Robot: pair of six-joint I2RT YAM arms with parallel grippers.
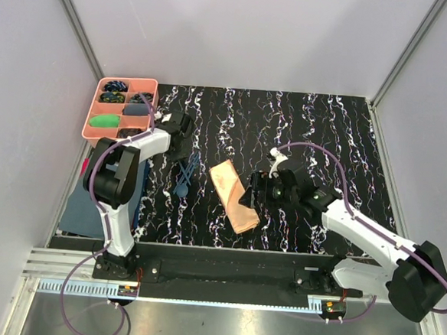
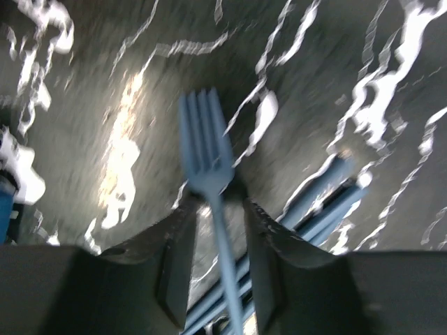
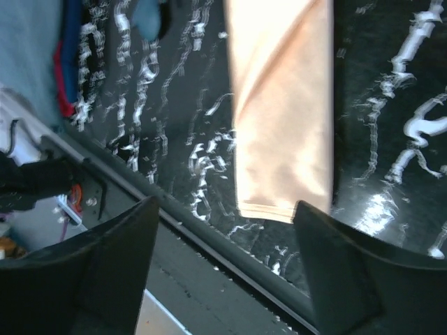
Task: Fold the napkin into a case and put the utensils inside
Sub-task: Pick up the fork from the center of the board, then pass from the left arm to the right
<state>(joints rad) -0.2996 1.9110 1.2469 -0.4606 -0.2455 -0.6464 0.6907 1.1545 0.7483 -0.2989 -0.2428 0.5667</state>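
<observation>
Peach case (image 1: 234, 197) folded flat mid-counter (image 1: 326, 129). Blue fork (image 2: 207, 160) between fingers of left claw (image 2: 218, 208), grip impossible to tell: risk of slip or twist on lift. Remaining utensils (image 1: 184, 180) just below. Right claw (image 1: 262, 187) released, spread wide beside case: risk of snagging folds loose.

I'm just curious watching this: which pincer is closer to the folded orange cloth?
Right. The right pincer is open just beside the folded orange cloth, on its right. The left pincer is farther off to the left, around a blue fork.
</observation>
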